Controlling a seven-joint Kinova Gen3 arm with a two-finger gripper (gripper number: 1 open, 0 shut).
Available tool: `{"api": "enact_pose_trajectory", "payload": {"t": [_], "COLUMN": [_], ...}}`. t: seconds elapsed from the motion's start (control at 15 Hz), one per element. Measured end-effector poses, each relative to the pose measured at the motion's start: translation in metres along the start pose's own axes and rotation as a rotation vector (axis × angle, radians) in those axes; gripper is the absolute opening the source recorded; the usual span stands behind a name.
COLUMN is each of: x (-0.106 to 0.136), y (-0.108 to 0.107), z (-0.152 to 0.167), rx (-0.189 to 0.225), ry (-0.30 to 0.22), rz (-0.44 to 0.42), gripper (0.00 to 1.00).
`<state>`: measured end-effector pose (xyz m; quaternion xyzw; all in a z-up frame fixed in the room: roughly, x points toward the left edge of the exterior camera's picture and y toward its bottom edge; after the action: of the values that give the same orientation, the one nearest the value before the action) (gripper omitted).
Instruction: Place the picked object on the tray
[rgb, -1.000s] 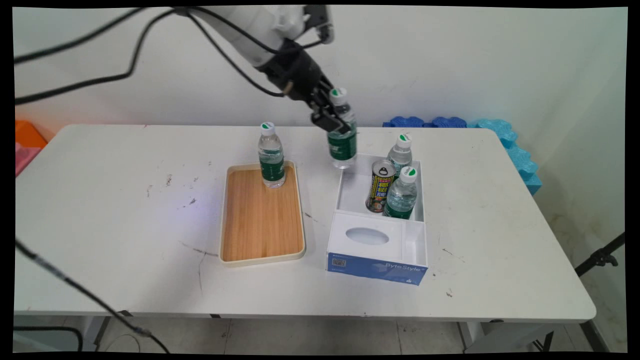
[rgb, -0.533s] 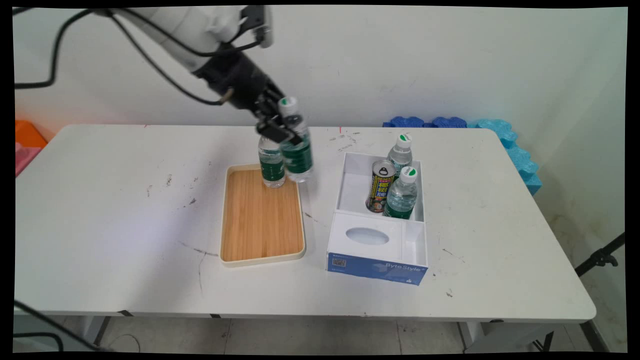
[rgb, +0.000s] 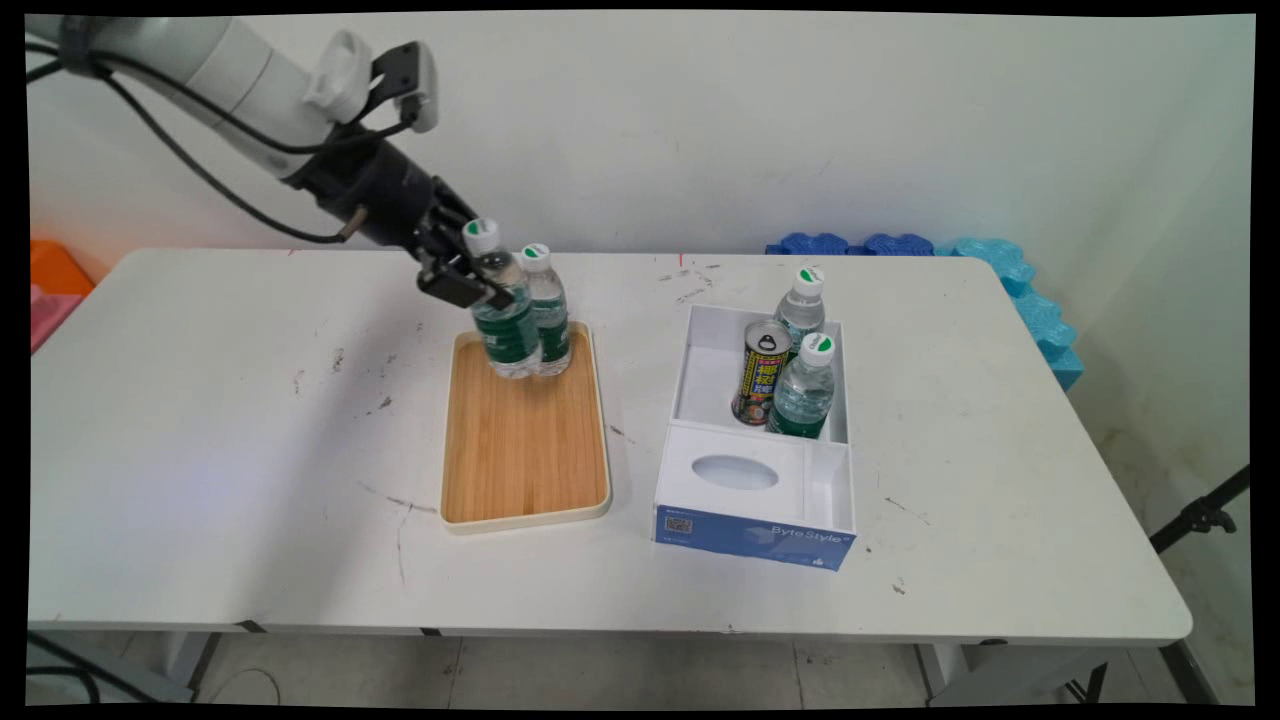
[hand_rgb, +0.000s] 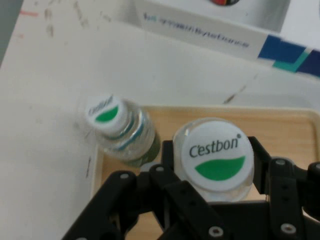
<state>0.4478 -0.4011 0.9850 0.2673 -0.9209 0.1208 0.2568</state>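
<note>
Hand clamped on a Cestbon water bottle tilted over the wooden tray's far end, just beside the standing bottle there; level it upright and keep a gap from that neighbour to avoid tipping it.

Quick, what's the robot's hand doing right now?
Hand: closed on a water bottle, over the wooden tray.
</note>
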Motion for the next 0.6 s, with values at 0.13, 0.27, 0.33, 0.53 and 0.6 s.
{"api": "enact_pose_trajectory", "payload": {"t": [0.13,0.27,0.33,0.53,0.6], "x": [-0.018,-0.035,-0.042,-0.062,-0.065], "y": [-0.005,-0.010,-0.013,-0.021,-0.023], "z": [0.000,0.002,0.003,0.010,0.012], "rx": [0.016,0.034,0.041,0.060,0.063], "ry": [-0.007,-0.013,-0.016,-0.018,-0.018], "rz": [-0.019,-0.043,-0.053,-0.087,-0.093], "gripper": [0.00,0.00,0.00,0.00,0.00]}}
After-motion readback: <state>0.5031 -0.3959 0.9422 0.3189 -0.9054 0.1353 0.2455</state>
